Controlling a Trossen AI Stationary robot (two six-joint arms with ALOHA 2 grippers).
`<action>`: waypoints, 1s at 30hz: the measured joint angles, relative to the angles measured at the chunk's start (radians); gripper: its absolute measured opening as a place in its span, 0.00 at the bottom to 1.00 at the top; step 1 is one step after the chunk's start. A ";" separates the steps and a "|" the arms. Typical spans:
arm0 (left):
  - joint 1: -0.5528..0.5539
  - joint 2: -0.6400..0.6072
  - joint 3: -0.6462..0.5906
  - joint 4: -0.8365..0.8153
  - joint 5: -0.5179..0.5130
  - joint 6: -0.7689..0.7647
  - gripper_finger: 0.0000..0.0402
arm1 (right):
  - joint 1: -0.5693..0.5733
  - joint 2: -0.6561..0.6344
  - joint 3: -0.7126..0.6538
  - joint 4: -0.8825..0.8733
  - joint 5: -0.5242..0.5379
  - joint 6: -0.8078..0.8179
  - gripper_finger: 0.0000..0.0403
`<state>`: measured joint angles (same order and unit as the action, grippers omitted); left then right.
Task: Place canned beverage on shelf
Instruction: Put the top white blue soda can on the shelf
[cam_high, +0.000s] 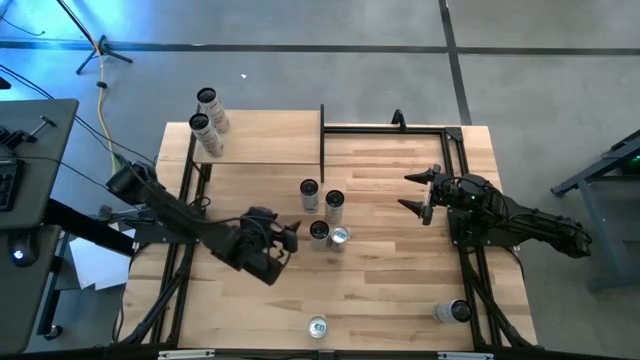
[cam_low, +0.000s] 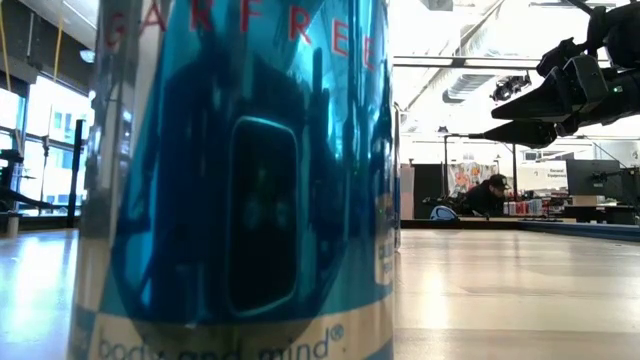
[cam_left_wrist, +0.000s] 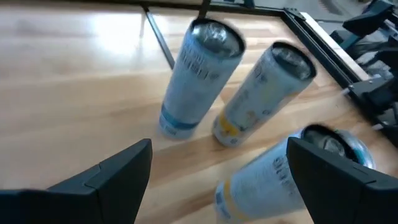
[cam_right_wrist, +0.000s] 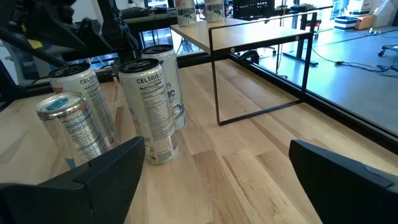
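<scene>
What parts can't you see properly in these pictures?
- Low view: one big blue can right in front of the camera fills the left half, hiding the other cans and the shelf behind it; its top is cut off.
- Left wrist view: the nearest can is blurred, its label unreadable.
- High view: the labels of the two cans on the shelf are too small to read.
- Right wrist view: the cans on the shelf are cut off by the edge.

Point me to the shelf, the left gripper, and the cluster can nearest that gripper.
shelf (cam_high: 262, 140): high view, bare board surface.
left gripper (cam_high: 291, 239): high view, midway between its open fingertips.
nearest cluster can (cam_high: 318, 231): high view, its top.
</scene>
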<state>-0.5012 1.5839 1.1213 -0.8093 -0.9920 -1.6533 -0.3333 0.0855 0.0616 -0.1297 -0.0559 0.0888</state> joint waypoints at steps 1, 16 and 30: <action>0.009 0.012 0.032 -0.022 0.001 0.015 0.85 | 0.000 0.000 0.000 0.000 0.000 0.000 0.96; 0.189 0.166 0.320 -0.164 0.058 0.238 0.85 | 0.000 0.000 0.000 0.000 0.000 0.000 0.96; 0.441 0.170 0.401 -0.217 0.446 0.420 0.85 | 0.000 0.000 0.000 0.000 0.000 0.000 0.96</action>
<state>-0.0607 1.7535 1.5223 -1.0266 -0.5457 -1.2330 -0.3336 0.0856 0.0616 -0.1296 -0.0559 0.0891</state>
